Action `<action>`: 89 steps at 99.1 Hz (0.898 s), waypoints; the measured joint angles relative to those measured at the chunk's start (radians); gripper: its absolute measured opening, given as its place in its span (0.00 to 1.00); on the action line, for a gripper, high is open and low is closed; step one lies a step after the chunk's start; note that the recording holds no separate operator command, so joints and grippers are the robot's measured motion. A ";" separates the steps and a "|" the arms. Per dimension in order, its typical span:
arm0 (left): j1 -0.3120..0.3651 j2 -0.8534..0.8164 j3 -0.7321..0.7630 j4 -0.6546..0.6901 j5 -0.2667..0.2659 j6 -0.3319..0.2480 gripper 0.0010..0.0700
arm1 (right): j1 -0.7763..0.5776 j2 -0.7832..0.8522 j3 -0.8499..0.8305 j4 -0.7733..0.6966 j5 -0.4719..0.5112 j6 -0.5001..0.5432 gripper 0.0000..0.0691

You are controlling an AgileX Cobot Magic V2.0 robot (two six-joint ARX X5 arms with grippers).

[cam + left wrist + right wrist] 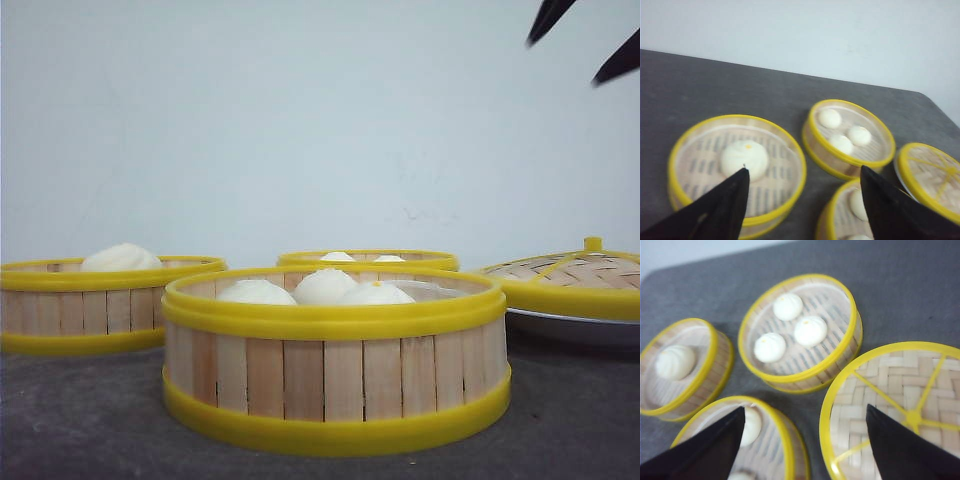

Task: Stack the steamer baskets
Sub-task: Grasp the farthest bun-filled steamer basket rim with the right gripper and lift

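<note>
Baskets: three round, slat-walled steamer baskets with yellow rings, unstacked — front-centre, left, behind.
Buns: three, one, two.
Lid: one woven bamboo lid, right edge.
Grippers: left gripper and right gripper both spread, empty.

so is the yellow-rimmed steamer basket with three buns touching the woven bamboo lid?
Apart. The right wrist view shows dark table between the three-bun basket and the lid.

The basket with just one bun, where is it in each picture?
Front view: the one-bun basket sits at the far left of the table.
Left wrist view: it is the basket farthest from the lid.
Right wrist view: again the basket farthest from the lid.
Shared landmark: the woven lid.
</note>
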 joint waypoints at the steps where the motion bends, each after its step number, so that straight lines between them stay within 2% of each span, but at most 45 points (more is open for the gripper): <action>1: -0.003 0.000 0.000 0.000 0.001 -0.001 0.60 | 0.002 0.013 0.008 0.002 0.001 0.000 0.69; 42: -0.134 0.000 0.000 0.000 0.015 -0.008 0.60 | 0.064 0.556 0.365 0.046 0.058 0.018 0.69; 57: -0.169 0.000 0.000 -0.001 0.015 -0.008 0.60 | 0.066 0.663 0.397 0.101 0.111 0.045 0.69; 73: -0.201 0.000 0.000 -0.027 0.014 -0.008 0.60 | 0.066 0.742 0.397 0.171 0.151 0.077 0.62; 89: -0.224 0.000 0.000 -0.061 0.015 -0.008 0.60 | 0.065 0.802 0.397 0.199 0.171 0.107 0.60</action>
